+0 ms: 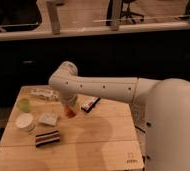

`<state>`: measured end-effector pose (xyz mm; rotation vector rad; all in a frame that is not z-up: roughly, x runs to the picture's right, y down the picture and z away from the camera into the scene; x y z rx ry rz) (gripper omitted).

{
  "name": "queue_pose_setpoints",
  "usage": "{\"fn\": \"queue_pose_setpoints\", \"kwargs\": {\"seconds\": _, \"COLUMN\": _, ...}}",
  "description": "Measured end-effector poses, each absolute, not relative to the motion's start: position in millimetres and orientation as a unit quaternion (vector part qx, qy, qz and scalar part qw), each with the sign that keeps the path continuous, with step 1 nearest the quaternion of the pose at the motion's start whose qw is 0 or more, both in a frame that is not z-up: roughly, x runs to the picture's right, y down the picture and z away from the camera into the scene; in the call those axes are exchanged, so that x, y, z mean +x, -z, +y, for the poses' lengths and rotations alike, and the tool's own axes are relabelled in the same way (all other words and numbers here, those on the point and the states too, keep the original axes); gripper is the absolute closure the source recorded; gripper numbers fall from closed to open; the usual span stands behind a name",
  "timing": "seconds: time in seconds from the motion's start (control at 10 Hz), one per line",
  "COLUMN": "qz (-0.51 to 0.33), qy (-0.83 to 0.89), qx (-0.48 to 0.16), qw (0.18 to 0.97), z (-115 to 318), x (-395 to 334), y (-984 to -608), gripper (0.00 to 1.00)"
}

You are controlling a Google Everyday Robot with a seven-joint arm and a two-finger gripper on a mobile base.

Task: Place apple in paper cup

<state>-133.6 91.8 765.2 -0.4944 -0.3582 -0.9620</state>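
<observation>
The small red-orange apple sits at the tip of my gripper, which points down from the white arm over the left half of the wooden table. The gripper is partly open at the apple, which hangs low over the tabletop. The paper cup, short, wide and white, stands near the table's left edge, well to the left of the gripper and a little nearer the front. The fingers themselves are mostly hidden by the wrist and the apple.
A light-green cup stands behind the paper cup. A pale packet lies between the paper cup and the apple, a dark striped block in front of it. A dark bar lies right of the gripper, and a clear plastic bottle lies at the back.
</observation>
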Motion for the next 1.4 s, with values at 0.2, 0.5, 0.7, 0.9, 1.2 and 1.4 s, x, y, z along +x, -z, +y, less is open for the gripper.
{"fn": "queue_pose_setpoints", "kwargs": {"seconds": 0.2, "qz": -0.174, "qy": 0.462, "qx": -0.228, "qw": 0.839, "z": 92.5, "x": -152.7, "y": -767.4, "gripper": 0.43}}
{"fn": "queue_pose_setpoints", "kwargs": {"seconds": 0.5, "qz": -0.179, "qy": 0.478, "qx": -0.220, "qw": 0.832, "z": 87.6, "x": -171.8, "y": -760.9, "gripper": 0.61}}
{"fn": "queue_pose_setpoints", "kwargs": {"seconds": 0.7, "qz": -0.181, "qy": 0.492, "qx": -0.215, "qw": 0.824, "z": 88.0, "x": -182.1, "y": -760.9, "gripper": 0.81}}
{"fn": "queue_pose_setpoints", "kwargs": {"seconds": 0.9, "qz": -0.186, "qy": 0.507, "qx": -0.206, "qw": 0.816, "z": 85.2, "x": -203.7, "y": -757.7, "gripper": 0.96}}
{"fn": "queue_pose_setpoints", "kwargs": {"seconds": 1.2, "qz": -0.188, "qy": 0.526, "qx": -0.196, "qw": 0.806, "z": 81.3, "x": -219.3, "y": -752.8, "gripper": 0.97}}
{"fn": "queue_pose_setpoints", "kwargs": {"seconds": 1.4, "qz": -0.192, "qy": 0.541, "qx": -0.186, "qw": 0.797, "z": 81.9, "x": -239.9, "y": -751.7, "gripper": 0.97}}
